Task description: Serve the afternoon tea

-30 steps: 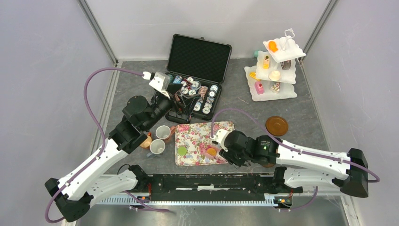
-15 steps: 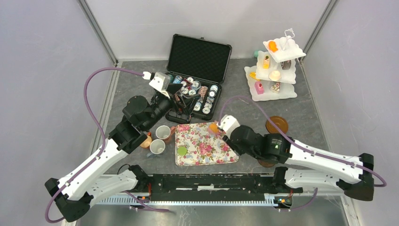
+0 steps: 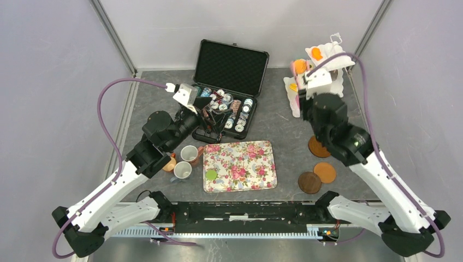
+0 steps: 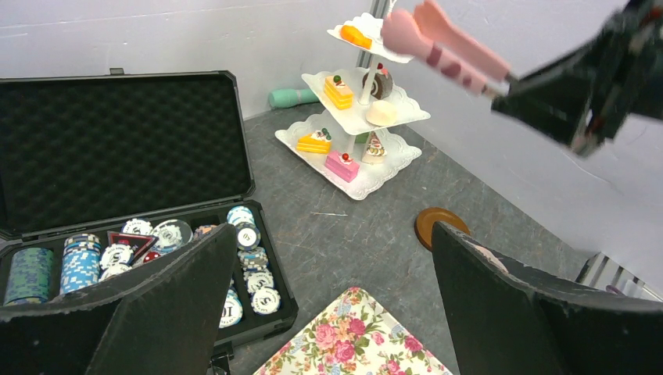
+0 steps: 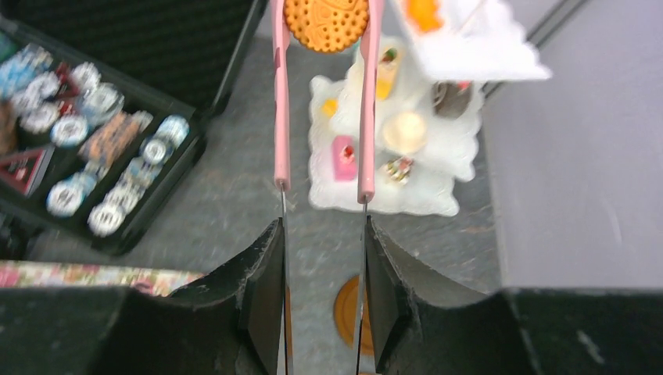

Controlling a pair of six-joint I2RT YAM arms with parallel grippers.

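The desk (image 3: 284, 131) shows a job partly done. The open chip case (image 3: 229, 87) at the back is no concern of mine. The tiered stand (image 4: 395, 160) at the far right already carries small cakes (image 4: 338, 91) on all three levels, so I judge most of the sweets served.

The floral tray (image 3: 245, 164) near my bases holds only one green macaron (image 3: 211, 175), which I take to be next for the stand. The three mugs (image 3: 189, 154) sit bunched just left of the tray, and the three coasters (image 3: 326, 172) lie well apart from them on the right. No mug stands on a coaster, so that part looks wholly undone.

My right hand (image 5: 322, 226) is closed on the pink tongs (image 5: 281, 101), squeezing their arms together. The tips pinch an orange macaron (image 5: 326, 19), held in the air beside the upper tiers and not yet set down. Which tier it should go on I cannot tell.

My left hand (image 4: 336, 297) has its fingers spread wide with nothing between them, by the front of the case.
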